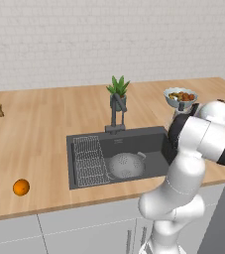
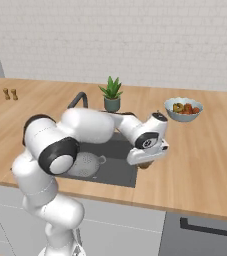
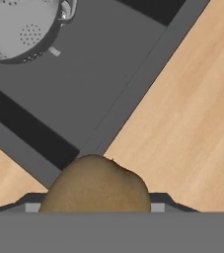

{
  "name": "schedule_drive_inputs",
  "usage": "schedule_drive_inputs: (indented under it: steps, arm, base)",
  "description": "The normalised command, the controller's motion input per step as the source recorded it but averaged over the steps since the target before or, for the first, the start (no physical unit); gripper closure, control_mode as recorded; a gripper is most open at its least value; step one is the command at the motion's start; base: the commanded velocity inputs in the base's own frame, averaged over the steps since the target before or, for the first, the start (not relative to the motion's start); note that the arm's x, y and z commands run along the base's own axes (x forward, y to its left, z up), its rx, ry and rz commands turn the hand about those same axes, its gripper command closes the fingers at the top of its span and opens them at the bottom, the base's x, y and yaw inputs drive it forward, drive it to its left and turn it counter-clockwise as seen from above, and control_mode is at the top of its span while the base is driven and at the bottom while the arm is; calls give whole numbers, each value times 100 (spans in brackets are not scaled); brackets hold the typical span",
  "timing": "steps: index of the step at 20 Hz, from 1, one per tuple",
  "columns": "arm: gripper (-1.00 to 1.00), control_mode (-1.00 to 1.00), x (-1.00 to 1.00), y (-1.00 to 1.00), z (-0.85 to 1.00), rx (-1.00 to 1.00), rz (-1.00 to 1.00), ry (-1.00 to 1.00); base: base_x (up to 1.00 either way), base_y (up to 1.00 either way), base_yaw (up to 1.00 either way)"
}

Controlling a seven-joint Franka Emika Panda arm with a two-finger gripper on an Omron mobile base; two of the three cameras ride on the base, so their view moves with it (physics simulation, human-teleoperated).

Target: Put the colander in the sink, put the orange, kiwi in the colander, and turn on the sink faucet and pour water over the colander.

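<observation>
Brown kiwi [image 3: 97,185] in claw [image 3: 96,207], long axis across fingers

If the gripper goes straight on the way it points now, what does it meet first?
The kiwi, which already sits right between the fingertips of the gripper. Behind it lies the wooden counter beside the sink, though depth is hard to judge.

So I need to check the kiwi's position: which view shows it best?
The hand view: the kiwi looms large and close between the hand's fingers, above the counter beside the sink. In the right base view just a brown sliver peeks under the hand.
</observation>
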Motion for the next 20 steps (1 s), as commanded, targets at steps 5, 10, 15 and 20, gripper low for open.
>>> schedule_drive_inputs:
  steps: [5,10,15,20]
  arm:
    - [100,-100,20,52,19,5,0,3]
    - [100,-100,22,53,4,4,0,10]
    - [100,-100,21,55,-8,3,0,12]
    - [100,-100,27,45,0,12,0,0]
  base:
    - [0,0,0]
    - [0,0,0]
    - [0,0,0]
    - [0,0,0]
